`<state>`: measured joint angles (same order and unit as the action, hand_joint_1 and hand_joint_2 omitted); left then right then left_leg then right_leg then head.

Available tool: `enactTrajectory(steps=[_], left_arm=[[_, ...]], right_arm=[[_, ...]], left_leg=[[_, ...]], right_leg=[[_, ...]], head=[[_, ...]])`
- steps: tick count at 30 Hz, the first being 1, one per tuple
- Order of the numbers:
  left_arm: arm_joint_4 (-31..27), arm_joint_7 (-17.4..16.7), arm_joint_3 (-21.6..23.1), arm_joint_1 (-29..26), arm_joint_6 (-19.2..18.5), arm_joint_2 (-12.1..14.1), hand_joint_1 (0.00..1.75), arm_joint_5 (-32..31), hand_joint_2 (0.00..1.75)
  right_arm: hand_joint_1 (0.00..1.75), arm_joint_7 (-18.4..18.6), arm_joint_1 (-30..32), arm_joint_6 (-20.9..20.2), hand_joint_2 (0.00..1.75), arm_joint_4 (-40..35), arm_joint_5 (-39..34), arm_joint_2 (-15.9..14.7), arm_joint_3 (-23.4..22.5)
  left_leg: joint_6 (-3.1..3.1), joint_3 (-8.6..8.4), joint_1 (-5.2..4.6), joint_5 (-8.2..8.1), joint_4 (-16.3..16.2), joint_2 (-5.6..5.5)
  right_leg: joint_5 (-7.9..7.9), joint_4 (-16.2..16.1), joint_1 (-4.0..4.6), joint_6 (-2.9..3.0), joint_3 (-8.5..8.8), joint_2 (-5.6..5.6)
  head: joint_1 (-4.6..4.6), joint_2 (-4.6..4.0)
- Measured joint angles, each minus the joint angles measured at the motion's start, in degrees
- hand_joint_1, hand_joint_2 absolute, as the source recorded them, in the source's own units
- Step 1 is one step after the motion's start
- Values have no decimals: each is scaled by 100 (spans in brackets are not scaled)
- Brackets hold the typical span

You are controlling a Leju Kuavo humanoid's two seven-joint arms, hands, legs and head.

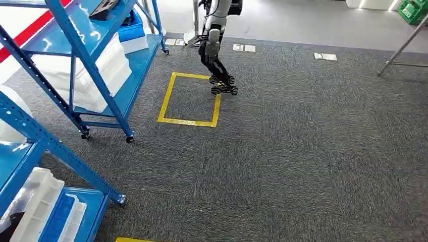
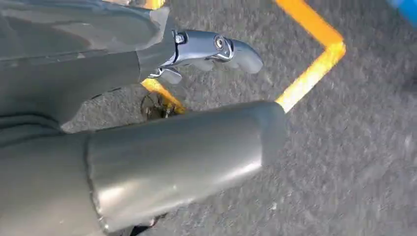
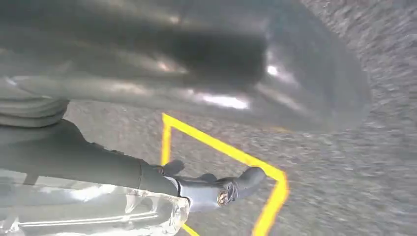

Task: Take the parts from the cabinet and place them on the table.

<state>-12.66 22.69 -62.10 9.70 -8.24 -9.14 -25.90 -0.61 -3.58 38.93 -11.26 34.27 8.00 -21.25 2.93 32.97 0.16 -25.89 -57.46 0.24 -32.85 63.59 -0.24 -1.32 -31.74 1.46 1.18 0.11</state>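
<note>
Floor: dark grey carpet [image 1: 303, 151] with a yellow taped rectangle [image 1: 191, 99].
Parts: white moulded trays [image 1: 96, 75] on the blue metal shelving [image 1: 86, 55], left.
Left hand [image 2: 147, 147]: empty, fingers apart.
Right hand [image 3: 206, 189]: empty, open.
Risk: walking may jolt anything loosely held.

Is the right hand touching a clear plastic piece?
No. The right wrist view shows the hand's own shiny shell, not a separate plastic piece.
</note>
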Motion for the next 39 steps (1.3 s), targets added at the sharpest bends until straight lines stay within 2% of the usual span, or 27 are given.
enactTrajectory(steps=[2,3,10,11,12,13,14,15,16,18,19,20,21,22,23,24,25,26,29,30,31,32,34,35,36,38,39], left_arm=[[0,-4,24,20,0,-6,0,-33,0],[2,-9,26,13,0,-6,0,-35,0],[2,-11,28,10,0,-6,0,-37,0],[2,-22,48,6,0,-15,0,-39,0],[2,-22,50,6,0,-15,0,-37,0],[0,-26,74,20,0,-11,0,-39,0],[2,-28,105,1,2,-9,0,-39,0],[2,-33,111,-10,17,0,0,-39,0],[2,-33,114,9,17,-2,0,-39,0],[2,-39,118,25,15,-9,0,-39,0],[2,-39,120,21,17,-15,0,-42,0],[2,-39,120,17,17,-15,0,-39,0],[2,-41,120,12,20,-15,0,-39,0],[2,-44,120,12,31,-13,0,-39,0],[2,-44,120,15,35,-9,0,-39,0],[0,-44,122,24,35,-4,0,-39,0],[-2,-44,122,44,35,2,0,-39,0],[-2,-44,122,57,35,0,0,-39,0],[-2,-44,125,39,35,15,0,-42,0],[0,-46,122,27,35,-4,0,-42,0],[0,-46,122,43,42,-6,0,-39,0],[-2,-48,125,61,39,-11,0,-42,0],[0,-61,125,58,37,-22,0,-42,0],[0,-68,125,49,37,-22,0,-42,0],[0,-79,125,37,37,-24,0,-41,0],[0,-90,131,33,37,-35,0,-46,0],[0,-90,135,38,37,-35,0,-50,0]], right_arm=[[0,0,25,0,0,2,-31,-7,-11],[0,-2,31,2,0,2,-35,-9,-13],[0,-2,35,2,0,2,-48,-9,-17],[0,-9,39,2,0,2,-48,-13,-22],[0,-11,35,4,0,2,-48,-13,-22],[0,-13,32,7,0,6,-48,-2,-35],[0,-26,-2,20,0,7,-39,-7,-59],[0,-26,5,22,0,7,-46,-4,-72],[0,-28,7,24,0,7,-39,-2,-81],[0,-26,31,24,0,7,-39,-4,-98],[0,-26,36,24,0,7,-39,-11,-107],[0,-26,35,24,0,7,-39,-11,-109],[0,-26,30,24,0,7,-35,-7,-109],[0,-26,25,24,0,7,-31,-4,-109],[0,-26,22,24,0,7,-28,0,-109],[0,-26,21,24,0,7,-24,6,-109],[0,-26,24,24,0,7,-20,17,-109],[0,-26,20,28,0,7,-16,17,-109],[0,-26,-15,31,0,4,-15,37,-109],[0,-28,-10,33,0,0,-11,31,-109],[0,-28,4,35,0,2,-7,28,-111],[0,-26,9,35,0,2,-7,28,-114],[0,-24,30,39,0,2,-4,13,-122],[0,-24,36,42,0,2,7,13,-122],[0,-24,40,46,0,2,7,9,-129],[0,-59,35,59,0,2,22,-7,-146],[0,-68,40,66,0,2,24,-9,-153]], left_leg=[[12,24,0,9,-1,-162],[9,24,0,10,-4,-235],[4,22,1,13,-6,-292],[-16,15,16,17,-18,-441],[-21,15,20,18,-19,-469],[-133,48,6,-11,-96,-634],[-199,85,14,12,-66,-719],[-251,162,34,-93,-221,-403],[-269,312,31,-315,-542,-189],[-293,733,45,-740,-1409,-90],[-298,938,45,-869,-1819,-72],[-289,979,45,-837,-1893,-66],[-267,884,43,-688,-1709,-62],[-233,655,35,-462,-1296,-32],[-184,324,11,-215,-718,69],[-116,71,-27,-92,-299,306],[-88,15,-99,-169,-147,525],[-87,35,-106,-146,-142,410],[-31,32,-117,-100,-62,215],[-28,-49,-49,-27,15,148],[5,-52,-29,-8,42,88],[28,-31,-23,7,43,5],[30,-7,-19,15,39,-170],[18,-7,-14,22,37,-252],[13,-11,-3,24,33,-324],[-35,-12,33,18,-1,-497],[-74,1,42,1,-37,-566]], right_leg=[[-341,895,-30,28,-457,-99],[-396,1167,-32,-3,-599,-112],[-363,1194,-40,-34,-623,-115],[-51,624,-79,-176,-385,-131],[33,438,-91,-204,-299,-143],[353,-511,-143,-287,102,-511],[396,-520,-106,-98,134,-363],[446,-549,-129,16,135,-213],[442,-549,-106,71,131,-155],[432,-549,-65,114,116,-6],[426,-548,-45,123,106,82],[423,-548,-31,126,102,150],[420,-548,-21,130,104,213],[412,-548,-11,140,115,280],[403,-548,1,149,135,347],[397,-549,7,153,155,394],[374,-539,54,124,159,434],[367,-546,54,104,152,483],[349,-577,71,42,228,685],[301,-477,44,1,164,385],[155,-233,34,21,70,69],[-55,212,16,55,-140,-68],[-356,1039,-13,56,-553,-113],[-362,1187,-26,12,-632,-115],[-264,1057,-47,-55,-582,-117],[188,87,-119,-242,-137,-188],[370,-401,-175,-315,92,-385]], head=[[11,0],[9,0],[9,0],[9,0],[9,0],[27,0],[16,0],[9,0],[-24,0],[-26,0],[-26,0],[-26,0],[-26,0],[-26,0],[-26,0],[-26,0],[-24,0],[-15,0],[-28,0],[-19,0],[-19,0],[9,0],[13,0],[13,0],[11,0],[9,0],[18,0]])
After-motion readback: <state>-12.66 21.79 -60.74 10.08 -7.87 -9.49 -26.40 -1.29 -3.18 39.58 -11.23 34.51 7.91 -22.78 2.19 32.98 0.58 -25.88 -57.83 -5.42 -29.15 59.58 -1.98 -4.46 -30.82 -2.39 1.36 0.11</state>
